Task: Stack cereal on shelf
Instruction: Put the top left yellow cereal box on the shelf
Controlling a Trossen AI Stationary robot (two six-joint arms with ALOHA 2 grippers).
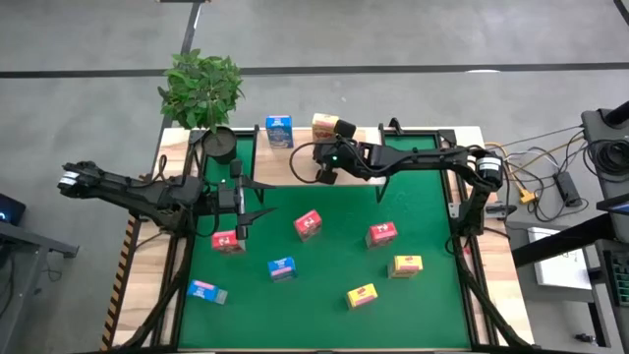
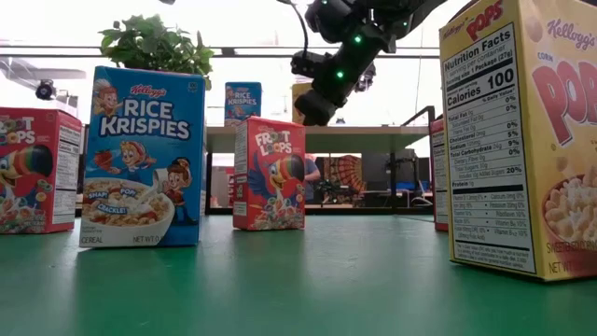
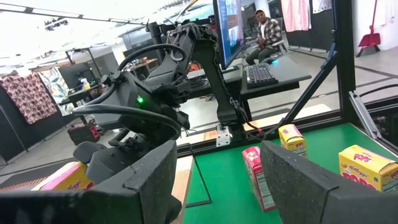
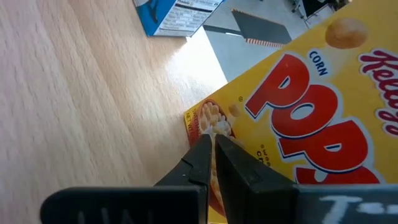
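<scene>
While shut, right end effector (image 4: 213, 149) touching yellow box (image 4: 311, 124).

Nine cereal boxes in all: three blue (image 1: 279, 130), three red (image 1: 308, 224), three yellow (image 1: 407, 265). One shelf (image 1: 285, 165), one potted plant (image 1: 202, 88), two robot arms (image 1: 413, 159).

A robotics lab: a black metal-framed rig (image 1: 462, 211) on grey concrete floor (image 1: 393, 34), loose cables (image 1: 536, 172), a black keyboard (image 3: 260, 74) at a desk with a seated person (image 3: 264, 34).
</scene>
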